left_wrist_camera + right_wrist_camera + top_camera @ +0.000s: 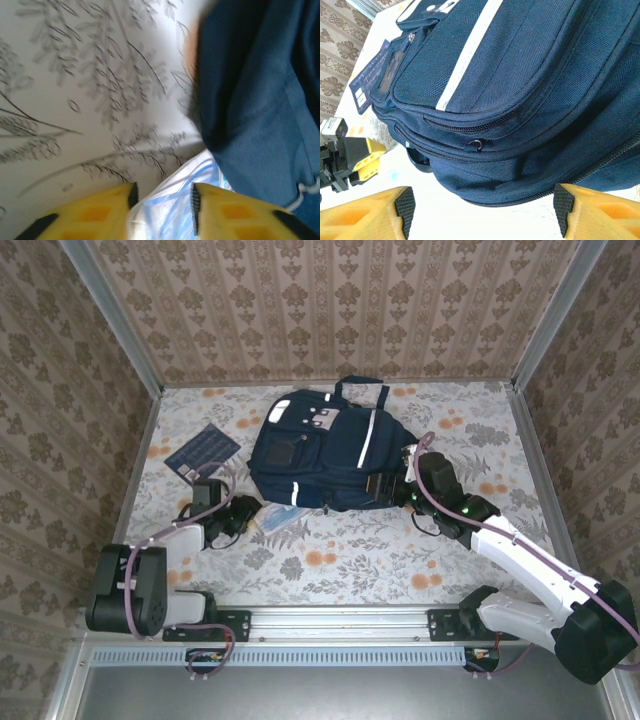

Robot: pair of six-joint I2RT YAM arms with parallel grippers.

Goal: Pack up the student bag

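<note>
Backpack [320, 455] lay flat on the flowered table [400, 560], toward its far middle. The right gripper [485, 205] faced the backpack's side with its 2 fingers spread wide. The left gripper [162, 200] straddled a pale blue packet [170, 210] by the backpack's near corner, its fingers close together; whether they pinched it could not be told.

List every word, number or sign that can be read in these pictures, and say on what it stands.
No text here can be read.
On the dark blue card: white lines of writing, too small to read.
On the pale patches of the backpack: marks too small to read.
On the pale blue packet: blurred, no letters visible.
</note>
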